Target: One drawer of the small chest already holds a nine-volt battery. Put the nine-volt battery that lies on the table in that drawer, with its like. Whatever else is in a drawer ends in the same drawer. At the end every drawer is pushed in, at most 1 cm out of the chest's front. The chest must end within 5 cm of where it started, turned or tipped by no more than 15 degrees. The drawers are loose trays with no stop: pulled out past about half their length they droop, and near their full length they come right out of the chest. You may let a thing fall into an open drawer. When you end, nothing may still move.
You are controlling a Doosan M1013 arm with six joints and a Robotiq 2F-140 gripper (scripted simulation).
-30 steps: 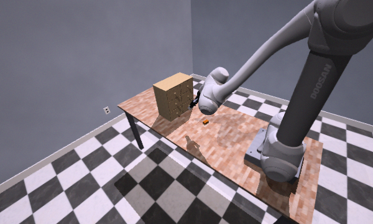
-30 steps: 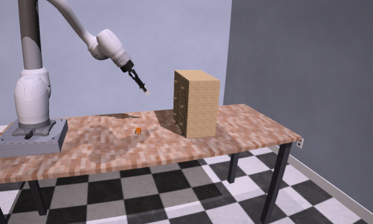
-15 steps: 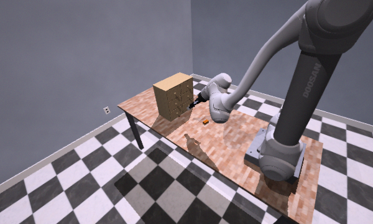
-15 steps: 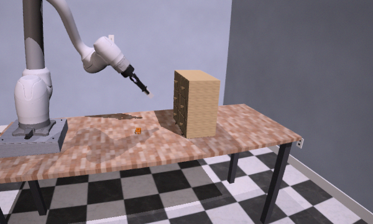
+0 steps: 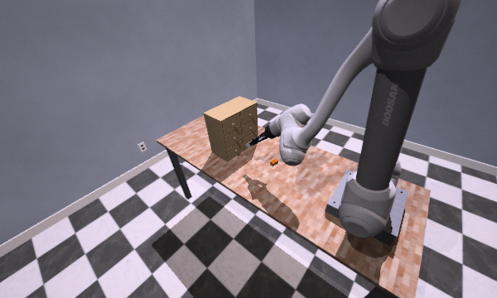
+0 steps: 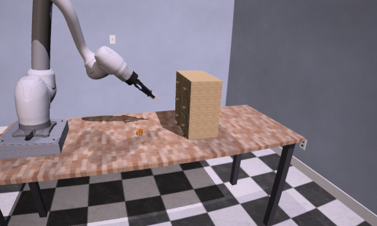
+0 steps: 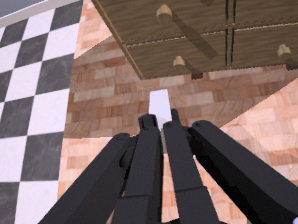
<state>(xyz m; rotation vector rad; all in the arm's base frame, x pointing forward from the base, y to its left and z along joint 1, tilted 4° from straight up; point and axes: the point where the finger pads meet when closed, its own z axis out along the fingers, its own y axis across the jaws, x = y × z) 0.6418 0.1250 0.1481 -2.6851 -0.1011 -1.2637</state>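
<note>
Nine-volt battery (image 6: 139,132) lies on the surface (image 6: 239,125), near the chest (image 6: 204,107) at our nine o'clock in the exterior view. Our fingers (image 6: 152,96) are pressed together on nothing, hanging tilted at the chest's ten o'clock, apart from its pushed-in drawers (image 5: 240,132).

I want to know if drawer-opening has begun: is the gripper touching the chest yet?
Apart. In the exterior view the shut gripper hangs short of the chest, with wall showing between its tips and the drawer fronts.

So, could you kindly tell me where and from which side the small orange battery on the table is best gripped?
Probably from straight above, closing the claw across the narrow sides of the battery. It lies low on the table, well apart from the chest, so nothing blocks a vertical approach. The claw, now shut and empty, must open first.
</note>
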